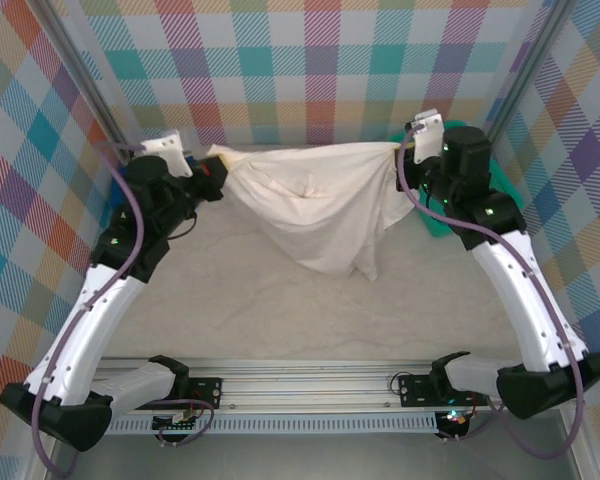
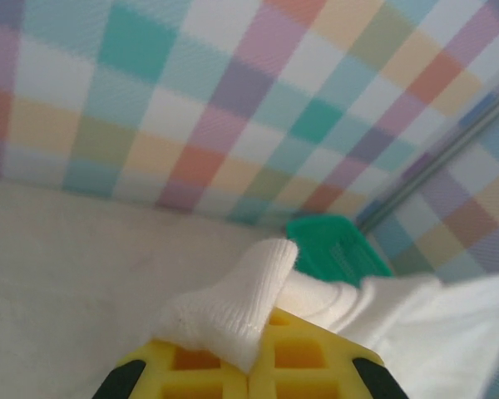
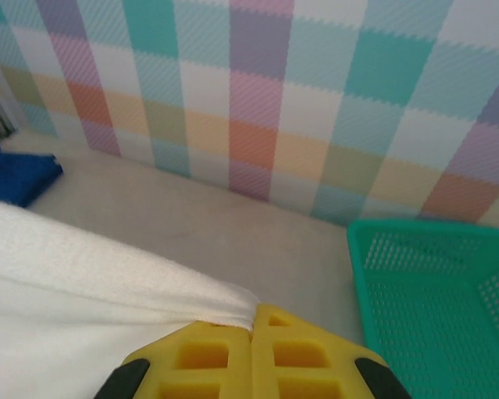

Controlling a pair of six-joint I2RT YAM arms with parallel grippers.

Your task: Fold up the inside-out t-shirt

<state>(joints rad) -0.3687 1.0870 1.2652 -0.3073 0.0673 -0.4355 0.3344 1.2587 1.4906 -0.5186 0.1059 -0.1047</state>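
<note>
The left gripper and right gripper are clenching the t-shirt by its edges, stretching it between them; lowering it flat looks next.

Top cam high over the near edge; wrist cams low, close.
Top looks down over the whole bench; both wrist views face the far plaid wall, sharing the white t-shirt and the green basket at the far right corner.
</note>
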